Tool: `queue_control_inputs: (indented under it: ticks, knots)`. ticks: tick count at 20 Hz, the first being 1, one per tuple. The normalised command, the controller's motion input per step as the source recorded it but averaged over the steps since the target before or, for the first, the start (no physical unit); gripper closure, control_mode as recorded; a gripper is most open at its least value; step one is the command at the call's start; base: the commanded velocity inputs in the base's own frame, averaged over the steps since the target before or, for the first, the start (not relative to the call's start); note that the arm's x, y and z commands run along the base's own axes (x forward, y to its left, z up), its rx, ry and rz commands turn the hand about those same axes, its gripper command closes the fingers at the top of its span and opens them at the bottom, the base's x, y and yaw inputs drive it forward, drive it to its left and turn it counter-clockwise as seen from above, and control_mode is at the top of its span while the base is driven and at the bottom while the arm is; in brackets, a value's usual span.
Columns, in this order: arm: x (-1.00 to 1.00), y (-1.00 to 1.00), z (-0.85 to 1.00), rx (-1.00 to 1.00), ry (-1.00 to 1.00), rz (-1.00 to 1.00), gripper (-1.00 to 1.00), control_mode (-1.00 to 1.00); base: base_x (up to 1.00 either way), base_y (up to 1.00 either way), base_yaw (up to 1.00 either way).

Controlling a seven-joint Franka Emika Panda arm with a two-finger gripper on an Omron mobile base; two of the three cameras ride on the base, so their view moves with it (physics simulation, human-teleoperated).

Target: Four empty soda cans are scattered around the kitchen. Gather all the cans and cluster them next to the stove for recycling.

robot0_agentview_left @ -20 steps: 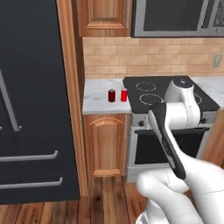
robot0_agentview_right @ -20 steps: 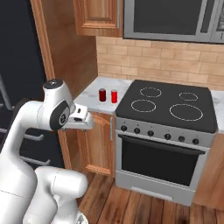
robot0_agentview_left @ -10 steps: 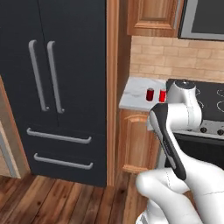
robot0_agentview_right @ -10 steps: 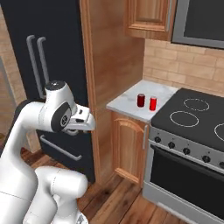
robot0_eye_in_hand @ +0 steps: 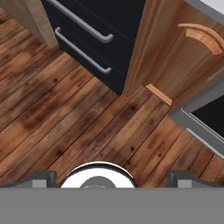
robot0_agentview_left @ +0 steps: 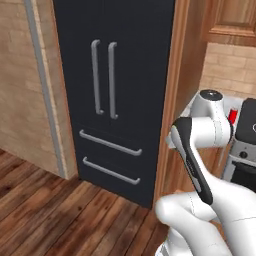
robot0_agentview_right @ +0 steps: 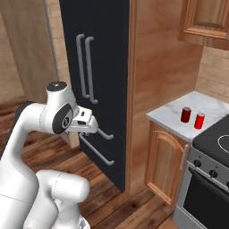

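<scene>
Two red soda cans (robot0_agentview_right: 186, 115) (robot0_agentview_right: 199, 120) stood upright and close together on the marble counter (robot0_agentview_right: 172, 119), just to the left of the stove (robot0_agentview_right: 210, 157) in the right base view; the nearer edge of the black cooktop lay right beside the second can. In the left base view one red can (robot0_agentview_left: 232, 116) peeked out behind the arm's upper joint, next to the stove's corner (robot0_agentview_left: 247, 131). The tool (robot0_agentview_right: 86, 125) hung in open air in front of the dark refrigerator (robot0_agentview_right: 96, 67), well apart from the cans and the counter, with the arm folded back over the base. Its fingers (robot0_eye_in_hand: 40, 179) (robot0_eye_in_hand: 185, 178) sat far apart at the two sides of the hand view, spread wide with nothing between them. That view looked down at the wooden floor (robot0_eye_in_hand: 74, 118), the refrigerator's lower drawer handles (robot0_eye_in_hand: 83, 51), a wooden cabinet door (robot0_eye_in_hand: 192, 52) and the corner of the oven front (robot0_eye_in_hand: 205, 116). A tall wooden panel (robot0_agentview_right: 156, 58) separated the refrigerator from the counter, and an upper wooden cabinet (robot0_agentview_right: 205, 22) hung above the cans.
</scene>
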Motion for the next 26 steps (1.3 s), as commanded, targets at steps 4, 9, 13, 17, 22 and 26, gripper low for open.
queue_control_inputs:
  ticks: [4, 9, 13, 17, 22, 26]
  knots:
    - [0.00, 0.00, 0.00, 0.00, 0.00, 0.00, -1.00, 1.00, 0.00, 0.00, 0.50]
    - [0.00, 0.00, 0.00, 0.00, 0.00, 0.00, -1.00, 1.00, -0.02, -0.02, 0.50]
    - [0.00, 0.00, 0.00, 0.00, 0.00, 0.00, -1.00, 1.00, -0.06, -0.24, 0.48]
    - [0.00, 0.00, 0.00, 0.00, 0.00, 0.00, -1.00, 1.00, 0.00, -0.06, 0.50]
    - [0.00, 0.00, 0.00, 0.00, 0.00, 0.00, -1.00, 1.00, 0.00, -0.12, 0.50]
    - [0.00, 0.00, 0.00, 0.00, 0.00, 0.00, -1.00, 1.00, 0.01, -0.13, 0.49]
